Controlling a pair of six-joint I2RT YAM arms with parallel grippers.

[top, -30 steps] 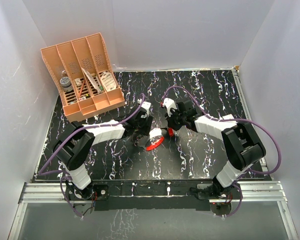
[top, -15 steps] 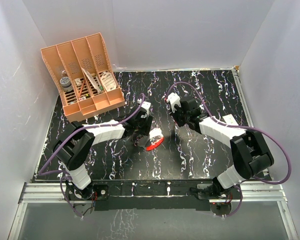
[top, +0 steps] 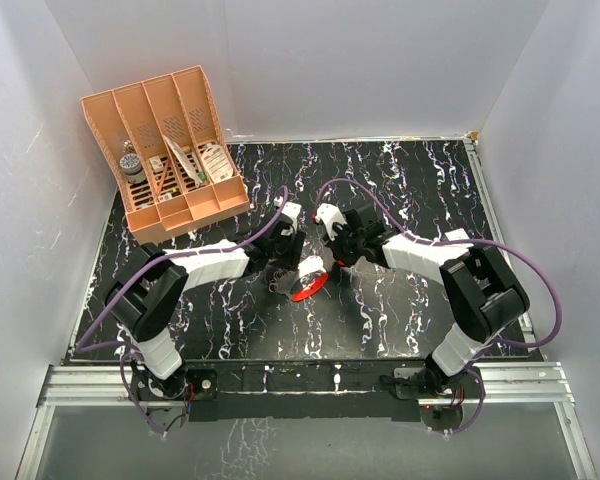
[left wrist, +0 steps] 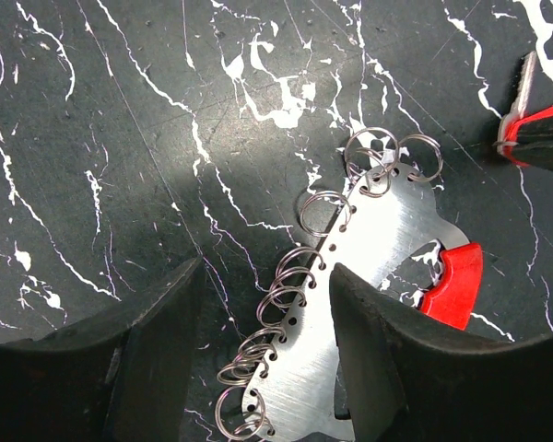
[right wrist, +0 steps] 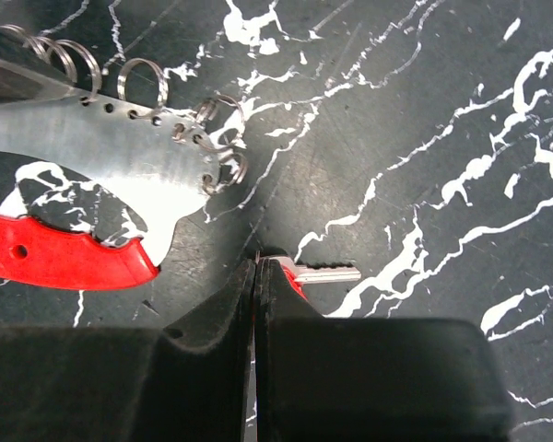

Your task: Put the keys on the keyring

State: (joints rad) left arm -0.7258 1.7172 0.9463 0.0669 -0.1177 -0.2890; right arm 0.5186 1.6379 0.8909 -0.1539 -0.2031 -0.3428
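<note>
The keyring (left wrist: 387, 249) is a steel plate with a red grip (left wrist: 453, 285) and several wire rings along one edge. It lies mid-table (top: 307, 278). My left gripper (left wrist: 265, 269) is open and straddles the plate's ringed edge: the right finger (left wrist: 387, 368) lies over the plate and the left finger (left wrist: 147, 368) stands clear of the rings. My right gripper (right wrist: 257, 265) is shut on the keys (right wrist: 324, 273), with the red head at its tip and the pale blade sticking out sideways. It hovers just right of the keyring (right wrist: 120, 147). The keys (left wrist: 521, 92) also show in the left wrist view.
An orange divided organizer (top: 170, 150) holding small items stands at the back left. The black marbled table (top: 410, 180) is walled in white on three sides. Purple cables arc over both arms.
Half a second ago the right gripper had swung back and away to the right. It has returned beside the keyring, with the keys still in it. The left arm and keyring have not moved.
</note>
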